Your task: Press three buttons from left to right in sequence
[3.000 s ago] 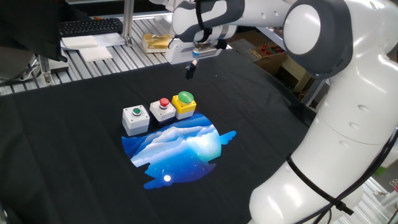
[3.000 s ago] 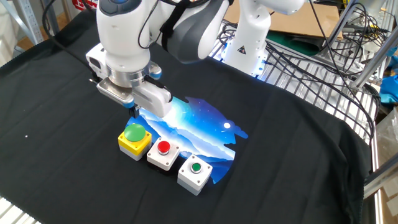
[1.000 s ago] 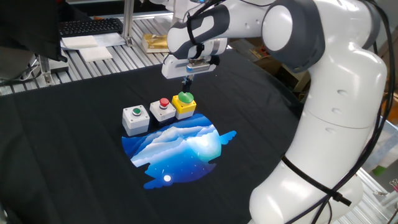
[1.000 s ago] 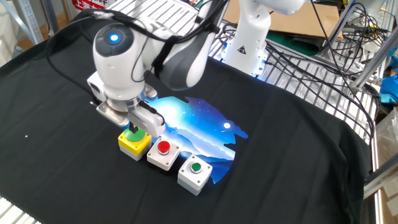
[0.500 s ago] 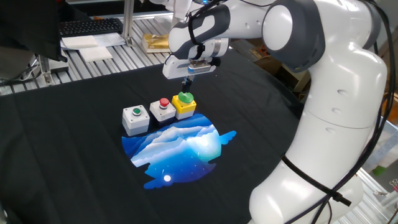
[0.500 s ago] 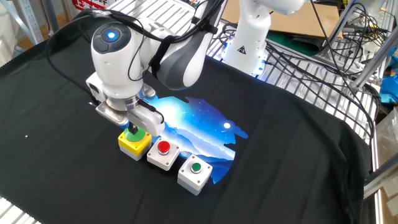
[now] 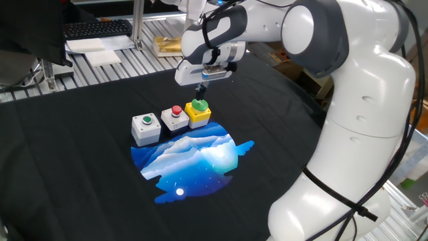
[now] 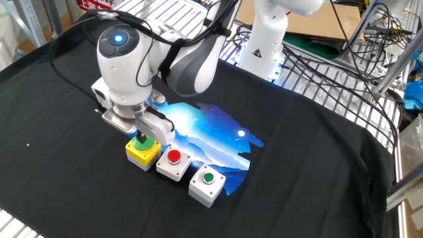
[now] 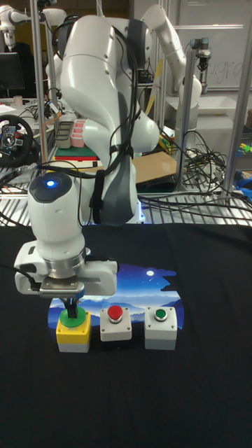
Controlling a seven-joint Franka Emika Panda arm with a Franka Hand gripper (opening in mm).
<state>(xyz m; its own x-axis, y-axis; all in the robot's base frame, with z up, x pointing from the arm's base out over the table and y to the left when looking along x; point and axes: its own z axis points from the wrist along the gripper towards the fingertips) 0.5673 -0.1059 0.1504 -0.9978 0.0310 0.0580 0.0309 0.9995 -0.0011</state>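
**Gripper tip on the green dome**

Gripper [image 7: 200, 93] in one fixed view hangs straight down over the yellow box [image 7: 198, 114], tip at or just above the green dome [image 7: 198, 105]; contact unclear here. The three boxes sit in a tight row on the black cloth [image 7: 80, 161]: green-button box [image 7: 146, 128], red-button box [image 7: 175, 117], then the yellow box, all along the far edge of a blue printed patch [image 7: 194, 164].

The other fixed view: gripper [image 8: 139, 136] comes down onto the green dome [image 8: 142, 141] of the yellow box [image 8: 143, 151]. Red-button box [image 8: 173, 164] just beside it, green-button box [image 8: 207, 184] next along. Fingers mostly hidden by the wrist; can't tell gap.

Tall fixed view: gripper [image 9: 73, 309] is vertical, dark fingers [image 9: 71, 305] pressed together into one narrow tip, resting on top of the green dome [image 9: 72, 319]. Yellow box [image 9: 73, 336] at one end of the row, red-button box [image 9: 115, 323] in the middle, green-button box [image 9: 162, 326] at the other end. Blue patch [image 9: 140, 283] lies just behind the row.
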